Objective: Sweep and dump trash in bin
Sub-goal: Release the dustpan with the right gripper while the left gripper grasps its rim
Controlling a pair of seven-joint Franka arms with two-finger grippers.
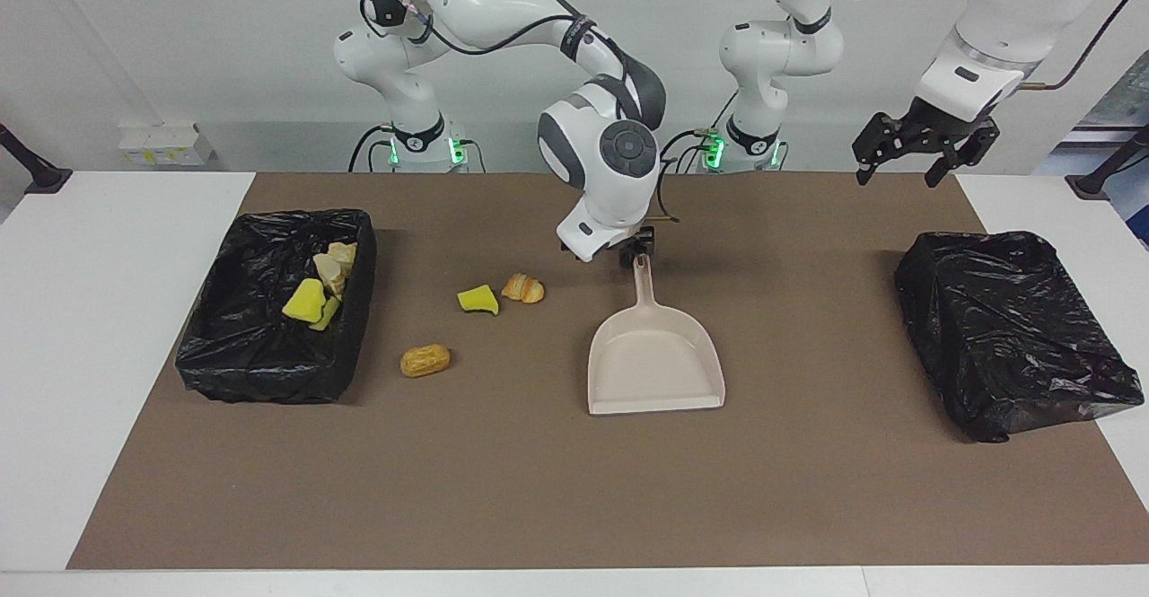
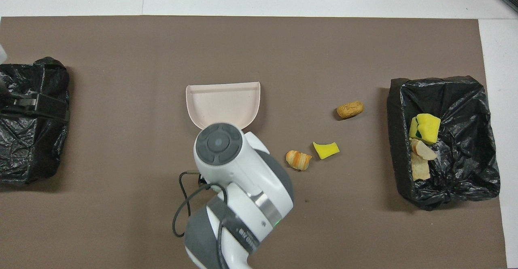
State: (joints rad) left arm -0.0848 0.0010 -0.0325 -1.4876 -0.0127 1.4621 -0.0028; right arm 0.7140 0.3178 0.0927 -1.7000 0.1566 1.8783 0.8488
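The beige dustpan [image 1: 655, 368] [image 2: 222, 103] lies flat on the brown mat, its handle pointing toward the robots. My right gripper [image 1: 624, 254] hangs open just above the handle's tip, holding nothing; in the overhead view its wrist hides it. Three pieces of trash lie on the mat between dustpan and bin: a yellow sponge wedge [image 1: 478, 299] [image 2: 325, 150], a croissant bit [image 1: 523, 288] [image 2: 298, 159] and a golden bread roll [image 1: 425, 361] [image 2: 350, 109]. The black-lined bin [image 1: 269, 381] [image 2: 465, 95] holds more sponge and bread. My left gripper [image 1: 902, 166] waits open in the air.
A closed black bag bundle [image 1: 1014, 337] [image 2: 28, 147] sits at the left arm's end of the mat, under the left gripper in the overhead view. White table [image 1: 108, 355] surrounds the mat.
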